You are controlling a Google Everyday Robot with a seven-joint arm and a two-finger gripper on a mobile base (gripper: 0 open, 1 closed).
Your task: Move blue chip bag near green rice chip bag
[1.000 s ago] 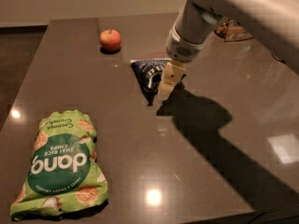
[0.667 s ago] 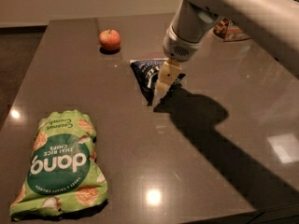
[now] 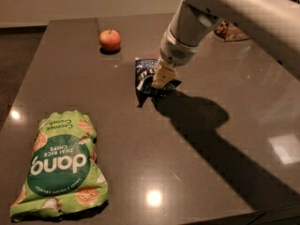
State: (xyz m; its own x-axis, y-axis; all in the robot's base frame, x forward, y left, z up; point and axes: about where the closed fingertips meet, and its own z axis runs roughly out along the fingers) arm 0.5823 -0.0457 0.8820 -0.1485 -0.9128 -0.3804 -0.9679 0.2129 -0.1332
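**Claw closes on the blue chip bag at mid-worktop, green bag far off at the near left**

The claw point(image 3: 161, 81) reaches down from the upper right at the end of a thick white arm point(image 3: 220, 6). Its cream fingers are still partly open, closing on the right-hand part of the blue chip bag point(image 3: 145, 73). The foil bunches up around their tips.

The blue chip bag sits a little left of the middle of the dark, glossy worktop point(image 3: 220, 182), towards the far half. It is crumpled, its white markings face the camera, and a dark shadow lies just under its near edge.

The green rice chip bag point(image 3: 61, 168) lies flat at the near left corner of the worktop, well apart from the blue bag. Its "dang" lettering reads upside down from this view.

A red apple point(image 3: 110, 40) stands at the far left, beyond the blue bag and to its left, not touching it. A brownish packet point(image 3: 230, 32) shows at the far right, partly hidden behind the arm. The arm's broad shadow point(image 3: 201, 121) runs from the claw towards the near right edge.
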